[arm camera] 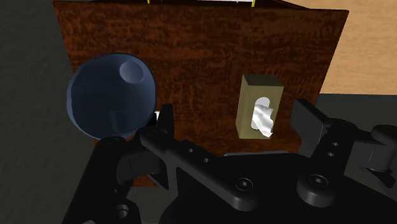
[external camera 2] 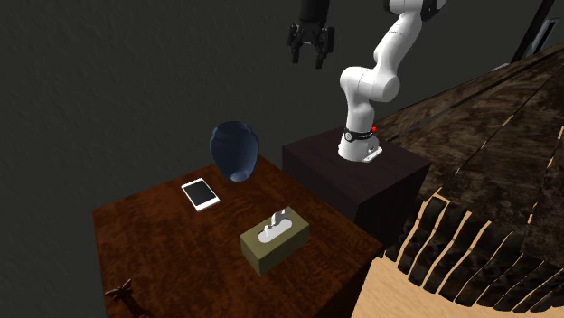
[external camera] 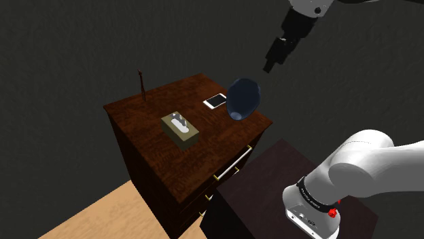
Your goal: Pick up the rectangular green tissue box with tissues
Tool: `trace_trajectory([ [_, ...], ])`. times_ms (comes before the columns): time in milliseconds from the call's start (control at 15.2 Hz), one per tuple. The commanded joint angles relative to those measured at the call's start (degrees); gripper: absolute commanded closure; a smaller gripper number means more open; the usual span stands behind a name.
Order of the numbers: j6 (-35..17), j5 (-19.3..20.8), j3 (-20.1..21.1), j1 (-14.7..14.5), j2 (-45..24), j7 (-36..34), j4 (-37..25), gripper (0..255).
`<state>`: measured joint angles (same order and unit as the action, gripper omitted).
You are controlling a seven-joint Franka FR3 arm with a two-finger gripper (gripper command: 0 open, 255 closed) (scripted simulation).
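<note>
Tissue box [external camera: 180, 127]: untouched on tabletop [external camera: 153, 153]. Claw [external camera 2: 310, 59]: high above the box, spread wide, holding nothing. Done: nothing; left: descent, grasp, lift

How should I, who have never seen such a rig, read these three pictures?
A white robot arm stands on a dark box beside a wooden cabinet. One picture looks over its shoulder, one faces it across the cabinet, one looks from its hand. On the cabinet are an olive tissue box, a white phone and a dark blue round vessel. The black gripper hangs high above, open, holding nothing.
</note>
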<state>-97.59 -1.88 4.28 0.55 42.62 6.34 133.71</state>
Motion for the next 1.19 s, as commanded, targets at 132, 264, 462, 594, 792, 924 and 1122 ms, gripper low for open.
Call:
trace_trajectory([
  [132,-1.26,0.24,3.09,0.11,-3.70,-3.52,-0.92,0],
  [264,-2.37,0.75,6.09,0.33,-7.72,-7.12,-2.18,0],
  [462,-3.66,2.09,10.40,0.82,-14.31,-12.70,-4.70,0],
  [594,-4.23,3.43,13.12,1.21,-19.06,-16.58,-6.78,0],
  [792,-4.53,6.17,16.84,1.69,-26.73,-22.66,-10.53,0],
  [924,-4.30,8.48,18.96,1.79,-32.21,-26.85,-13.43,0],
  [1122,-3.22,12.48,21.39,1.39,-40.88,-33.16,-18.42,0],
])
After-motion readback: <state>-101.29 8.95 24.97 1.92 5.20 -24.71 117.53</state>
